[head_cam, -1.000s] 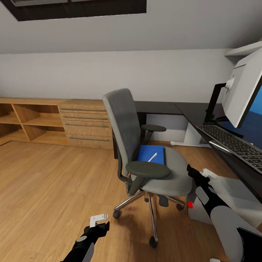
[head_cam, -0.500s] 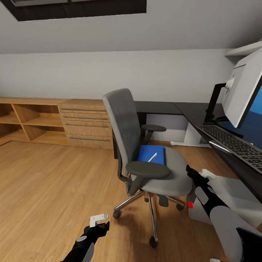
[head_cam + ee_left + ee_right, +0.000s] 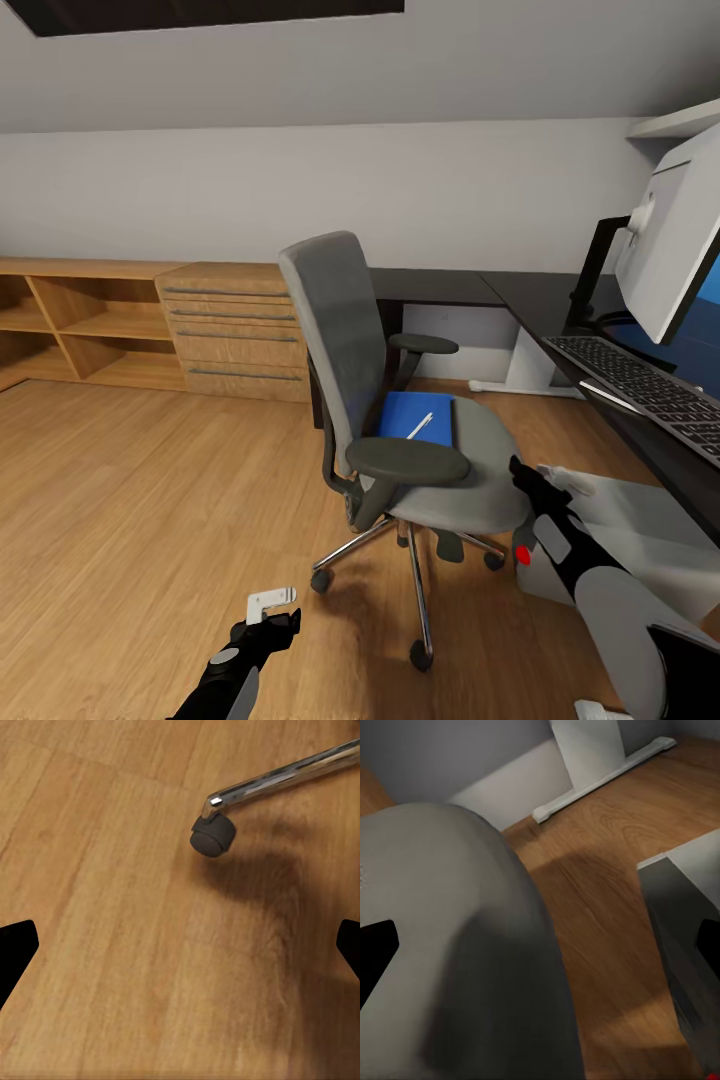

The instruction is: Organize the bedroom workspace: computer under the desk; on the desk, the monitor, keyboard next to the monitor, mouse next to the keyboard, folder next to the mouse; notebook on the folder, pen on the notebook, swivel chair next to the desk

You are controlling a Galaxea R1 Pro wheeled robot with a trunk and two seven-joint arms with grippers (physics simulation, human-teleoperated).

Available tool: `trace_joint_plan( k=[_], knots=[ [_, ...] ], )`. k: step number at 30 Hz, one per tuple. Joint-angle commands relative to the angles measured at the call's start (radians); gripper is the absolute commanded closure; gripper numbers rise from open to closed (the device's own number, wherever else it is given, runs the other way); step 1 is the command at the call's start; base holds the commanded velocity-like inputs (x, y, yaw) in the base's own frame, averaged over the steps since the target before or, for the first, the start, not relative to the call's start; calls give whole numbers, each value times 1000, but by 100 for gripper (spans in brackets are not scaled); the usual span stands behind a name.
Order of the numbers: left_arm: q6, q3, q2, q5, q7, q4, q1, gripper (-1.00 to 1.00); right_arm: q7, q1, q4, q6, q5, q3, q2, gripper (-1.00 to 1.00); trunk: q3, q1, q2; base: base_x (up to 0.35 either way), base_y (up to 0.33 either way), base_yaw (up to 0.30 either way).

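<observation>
Wood floor (image 3: pixel 150 480) covers the room, with a white wall behind. Low in the frame, left of the middle, the left gripper (image 3: pixel 268 606) hangs over the bare floor. In its wrist view the two dark tips sit at the far edges, so it is spread wide and holds nothing. A chair wheel (image 3: pixel 213 834) shows just ahead of it.

At the lower right, the right gripper (image 3: pixel 548 480) sits just beside the seat edge of the swivel chair (image 3: pixel 400 420). Its tips are also far apart in its wrist view, and it grips nothing. I cannot tell if it touches the seat.

Behind that arm, low on the right, stands the computer (image 3: pixel 640 530) under the desk (image 3: pixel 560 320).

In the middle of the frame, the folder (image 3: pixel 405 418) lies flat on the chair seat, with a pen (image 3: pixel 419 427) on top of it. I think the folder is thin, light and a bit bendy, and its cover looks slippery. A good place to pinch it is the edge nearest the seat front. The pen could roll off if the folder tips.

Farther back on the right, the keyboard (image 3: pixel 640 385) and the monitor (image 3: pixel 670 250) rest on the desk. A low wood cabinet (image 3: pixel 150 320) stands by the far wall on the left.
</observation>
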Motion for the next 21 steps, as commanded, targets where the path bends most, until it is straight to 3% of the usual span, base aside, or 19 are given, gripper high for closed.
trace_joint_plan(
  k=[1, 12, 21],
  knots=[
    [5, 1, 0, 10, 3, -2, 0, -100, 6, -1, 1, -4, -10, -1, 1, -100, -1, 0, 0, 0, 0, 0],
    [5, 0, 0, 10, 5, -2, 0, -100, 3, -1, -2, -5, -12, 1, 28, -100, -1, 0, 0, 0, 0, 5],
    [6, 2, 0, 10, 4, -2, 0, -100, 3, -1, -2, -5, -12, 0, 29, -100, -1, 0, 0, 0, 0, 75]
  ],
)
